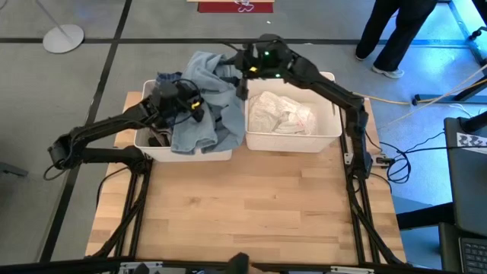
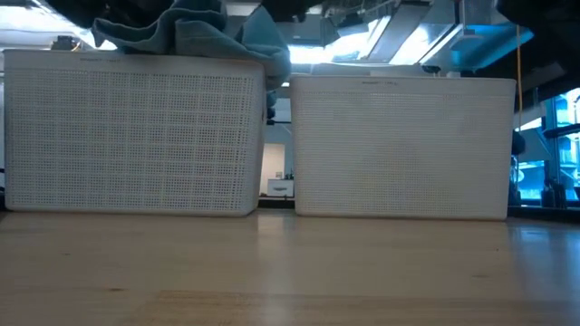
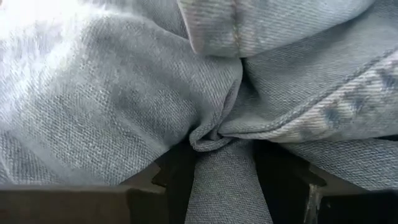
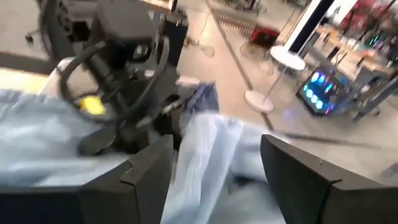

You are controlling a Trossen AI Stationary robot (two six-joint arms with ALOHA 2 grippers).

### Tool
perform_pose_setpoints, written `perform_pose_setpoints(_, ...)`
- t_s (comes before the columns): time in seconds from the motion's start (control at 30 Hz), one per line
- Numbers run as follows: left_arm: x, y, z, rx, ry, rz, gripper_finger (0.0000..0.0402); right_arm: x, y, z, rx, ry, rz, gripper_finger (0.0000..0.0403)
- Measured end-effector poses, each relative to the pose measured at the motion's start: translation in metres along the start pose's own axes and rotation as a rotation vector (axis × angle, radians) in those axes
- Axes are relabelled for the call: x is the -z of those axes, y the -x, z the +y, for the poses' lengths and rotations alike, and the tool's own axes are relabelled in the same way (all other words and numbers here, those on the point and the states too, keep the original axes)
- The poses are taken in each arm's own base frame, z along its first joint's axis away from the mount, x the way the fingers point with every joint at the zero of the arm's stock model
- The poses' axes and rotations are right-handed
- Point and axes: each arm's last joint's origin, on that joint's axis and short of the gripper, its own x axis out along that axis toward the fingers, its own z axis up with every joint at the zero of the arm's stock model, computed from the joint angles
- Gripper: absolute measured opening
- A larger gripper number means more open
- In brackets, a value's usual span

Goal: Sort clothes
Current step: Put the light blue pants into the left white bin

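A light blue denim garment (image 1: 205, 99) lies heaped on the left white bin (image 1: 190, 154), and in the low view the denim (image 2: 195, 36) spills over the bin's top rim. My left gripper (image 1: 194, 106) sits on the heap's left part, shut on a bunch of denim (image 3: 224, 143). My right gripper (image 1: 243, 84) hovers open above the far end of the gap between the two bins. In its wrist view the denim (image 4: 199, 155) shows beyond the spread fingers. The right white bin (image 1: 331, 133) holds pale, whitish clothes (image 1: 283, 114). My left gripper pinches a gathered fold of the denim (image 3: 225, 180) between its two fingers, several layers bunched together. The fingers come from the table's left side, slanting down. The rest of the garment spreads slack over the pile in the left bin.
A dark garment (image 1: 157, 137) shows at the near left inside the left bin. Bare wooden tabletop (image 1: 243, 205) stretches in front of the bins. A person (image 1: 396, 34) stands on the floor beyond the table's far right corner. A round white stand base (image 1: 62, 36) sits far left.
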Motion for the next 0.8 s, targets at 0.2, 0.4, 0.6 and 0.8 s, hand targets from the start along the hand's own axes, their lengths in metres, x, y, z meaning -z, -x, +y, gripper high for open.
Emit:
perform_pose_setpoints(0.2, 0.013, -0.006, -0.001, 0.003, 0.059, -0.051, 0.0159, 0.014, 0.019, 0.009, -0.045, 0.001, 0.249, 0.0237)
perform_pose_setpoints(0.4, 0.02, -0.009, -0.001, 0.006, 0.088, -0.082, 0.0159, 0.052, 0.005, 0.021, -0.175, -0.051, 0.522, 0.0225)
perform_pose_setpoints(0.6, 0.021, -0.009, -0.001, 0.007, 0.09, -0.088, 0.0159, 0.077, -0.035, 0.04, -0.281, -0.059, 0.501, 0.0203)
perform_pose_setpoints(0.8, 0.02, -0.003, -0.001, 0.052, 0.073, -0.089, 0.0159, 0.059, -0.061, 0.06, -0.292, 0.021, 0.259, 0.0171)
